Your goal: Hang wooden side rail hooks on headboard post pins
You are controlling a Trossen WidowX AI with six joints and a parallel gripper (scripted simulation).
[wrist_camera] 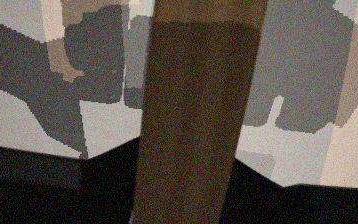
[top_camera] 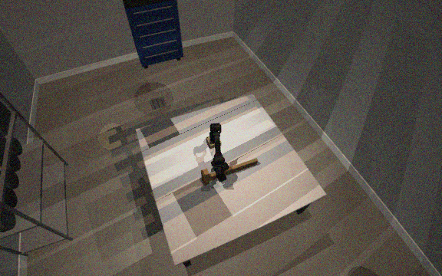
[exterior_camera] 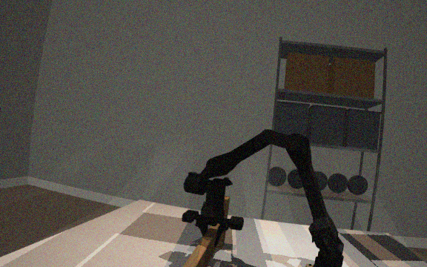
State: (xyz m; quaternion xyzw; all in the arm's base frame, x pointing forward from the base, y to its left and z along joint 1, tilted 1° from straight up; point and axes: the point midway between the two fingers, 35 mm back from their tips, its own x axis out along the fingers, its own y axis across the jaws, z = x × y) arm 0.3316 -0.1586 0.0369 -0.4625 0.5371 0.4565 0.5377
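The wooden side rail [top_camera: 245,164] [exterior_camera: 198,254] [wrist_camera: 195,110] runs through my gripper [top_camera: 221,175] [exterior_camera: 213,233] [wrist_camera: 176,146], which is shut on it, with one black finger on each side. The upright headboard post [top_camera: 205,175] [exterior_camera: 227,204] stands at the rail's near end, left of the gripper in the top view and partly behind it in the exterior view. The rail's other end points right, low over or on the table [top_camera: 267,199] [exterior_camera: 98,239]; contact is too small to tell. The hooks, the pins and the slot are hidden or too small to see.
The arm's base [top_camera: 216,128] stands behind the gripper in the top view, with a small yellowish item [top_camera: 209,142] beside it. A blue drawer cabinet [top_camera: 157,32] and a metal shelf rack [exterior_camera: 330,97] stand off the table.
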